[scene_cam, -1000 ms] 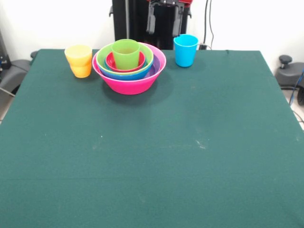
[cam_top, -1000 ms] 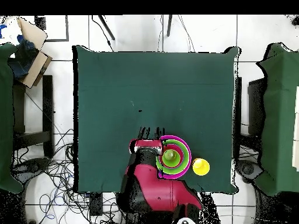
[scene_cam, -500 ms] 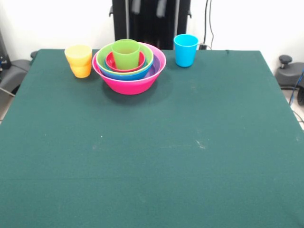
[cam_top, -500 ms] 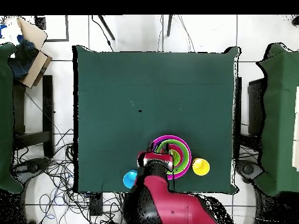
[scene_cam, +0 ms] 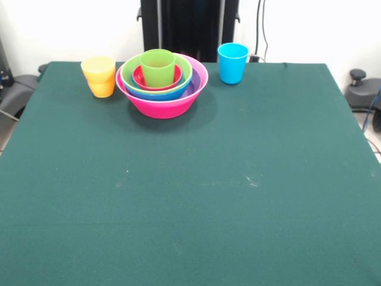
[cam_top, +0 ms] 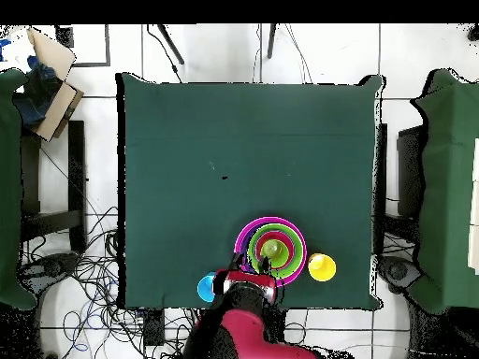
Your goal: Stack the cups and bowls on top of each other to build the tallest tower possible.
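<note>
Tower: green cup nests upright in bowls for height | blue cup, yellow cup flank tower, unstacked | claw state: open

A wide dark green cloth-covered table carries a nest of glossy round plastic bowls — pink outermost, green rings inside — near its lower edge. A small yellow plastic cup stands just beside it; a blue plastic cup peeks out beside the red and black robot arm.
</note>
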You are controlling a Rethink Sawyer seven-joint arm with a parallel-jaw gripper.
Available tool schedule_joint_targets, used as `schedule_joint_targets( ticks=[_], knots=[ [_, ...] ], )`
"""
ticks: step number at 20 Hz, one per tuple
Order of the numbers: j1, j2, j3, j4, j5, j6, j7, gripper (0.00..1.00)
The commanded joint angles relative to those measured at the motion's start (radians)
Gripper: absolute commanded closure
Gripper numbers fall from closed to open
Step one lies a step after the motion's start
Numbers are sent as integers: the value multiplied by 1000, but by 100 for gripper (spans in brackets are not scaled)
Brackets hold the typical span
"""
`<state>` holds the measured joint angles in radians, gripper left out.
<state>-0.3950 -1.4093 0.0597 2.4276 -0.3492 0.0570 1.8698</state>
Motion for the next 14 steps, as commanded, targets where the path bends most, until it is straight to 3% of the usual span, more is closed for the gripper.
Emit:
schedule_joint_targets(
  ticks=[1, 7, 14],
  knots=[
    [-18, -90, 131, 165, 3, 91, -57, 0],
    [-36, -243, 159, 266, 244, 181, -282, 0],
    [-72, -234, 234, 324, 223, 89, -220, 0]
  ],
)
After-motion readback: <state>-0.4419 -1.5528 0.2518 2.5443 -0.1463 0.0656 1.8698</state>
